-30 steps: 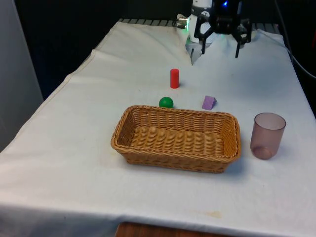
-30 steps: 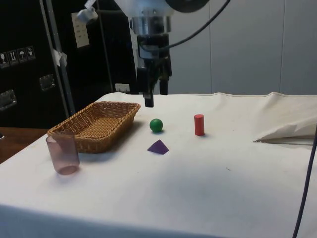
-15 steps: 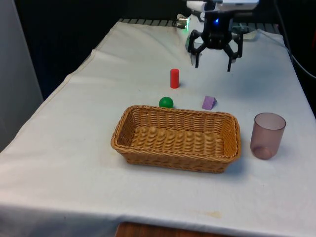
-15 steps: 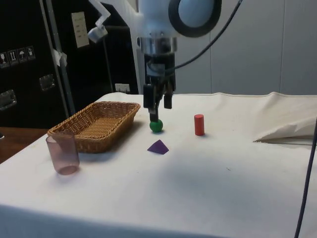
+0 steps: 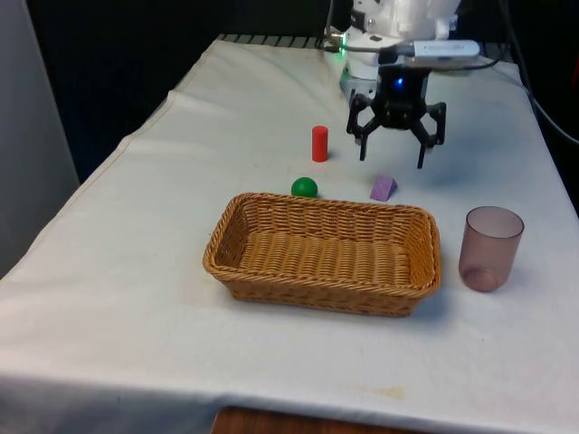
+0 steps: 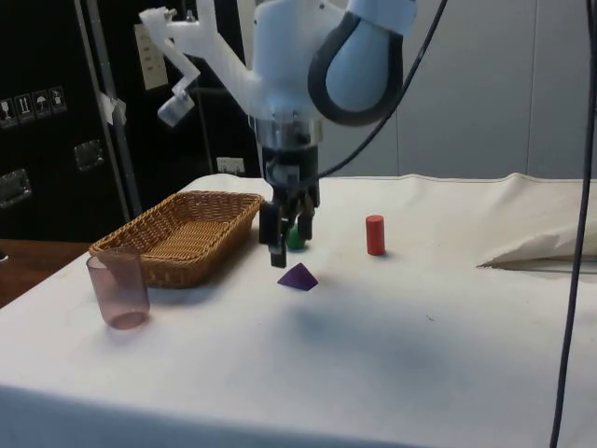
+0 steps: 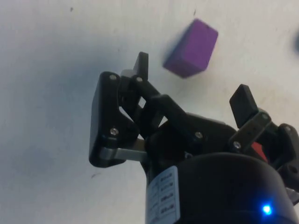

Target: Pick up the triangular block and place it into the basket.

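Observation:
The purple triangular block point(image 5: 383, 187) lies on the white cloth just beyond the far rim of the wicker basket point(image 5: 244, 271). My gripper point(image 5: 391, 162) hangs open a little above and behind the block, with nothing between its fingers. From the side, the gripper point(image 6: 287, 243) is above and slightly basket-side of the block point(image 6: 297, 276), fingers pointing down. In the wrist view the block point(image 7: 190, 48) lies on the cloth ahead of the open gripper point(image 7: 191, 82). The basket point(image 6: 131, 252) holds nothing.
A green ball point(image 5: 304, 187) rests by the basket's far rim, and a red cylinder point(image 5: 319, 144) stands upright beyond it. A translucent pink cup point(image 5: 490, 248) stands at the basket's end on the front view's right. The cloth bunches up near the robot's base point(image 6: 541, 247).
The gripper has come almost straight down to just above the purple block. It stayed open. The objects have not moved.

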Available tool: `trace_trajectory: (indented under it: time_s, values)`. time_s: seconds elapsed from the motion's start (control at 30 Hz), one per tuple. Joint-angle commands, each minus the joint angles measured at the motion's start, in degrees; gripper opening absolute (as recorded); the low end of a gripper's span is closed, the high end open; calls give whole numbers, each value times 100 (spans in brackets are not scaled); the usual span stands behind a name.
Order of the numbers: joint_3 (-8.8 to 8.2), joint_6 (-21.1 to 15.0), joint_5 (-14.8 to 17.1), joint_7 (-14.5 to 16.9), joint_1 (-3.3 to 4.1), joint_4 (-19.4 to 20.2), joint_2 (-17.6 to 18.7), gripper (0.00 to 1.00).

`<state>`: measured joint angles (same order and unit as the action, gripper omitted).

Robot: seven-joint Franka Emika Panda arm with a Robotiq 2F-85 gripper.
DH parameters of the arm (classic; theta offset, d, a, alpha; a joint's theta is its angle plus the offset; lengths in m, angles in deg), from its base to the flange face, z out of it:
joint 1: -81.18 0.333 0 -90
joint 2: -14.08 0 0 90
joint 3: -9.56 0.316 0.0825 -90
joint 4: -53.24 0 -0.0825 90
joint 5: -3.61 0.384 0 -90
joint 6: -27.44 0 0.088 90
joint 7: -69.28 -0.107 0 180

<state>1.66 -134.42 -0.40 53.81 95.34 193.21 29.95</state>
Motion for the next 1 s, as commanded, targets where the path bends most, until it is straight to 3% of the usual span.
trace_trajectory:
  time_s: [0.0, 0.07, 0.1, 0.3, 0.33, 0.37, 0.5, 0.6, 0.63, 0.67, 0.87, 0.97]
  values:
    - [11, -143, 34, 17, -29, 6, 86, 100]
    - [-17, -109, 6, -6, -6, -17, 120, 100]
    - [0, -252, 46, 29, -46, 11, 172, 100]
    - [-34, -550, 57, 40, -80, 0, 435, 100]
    - [-92, -493, 6, 0, -34, -17, 435, 100]
    - [-34, -573, 57, 46, -86, 0, 447, 100]
    - [-46, -613, 69, 63, -109, 11, 441, 99]
    - [-52, -619, 74, 69, -115, 11, 435, 86]
    - [-138, -573, 6, 11, -46, -17, 458, 75]
    - [-52, -619, 80, 69, -115, 17, 430, 75]
    - [-57, -619, 80, 69, -115, 17, 424, 42]
    - [-57, -625, 80, 74, -120, 17, 424, 33]
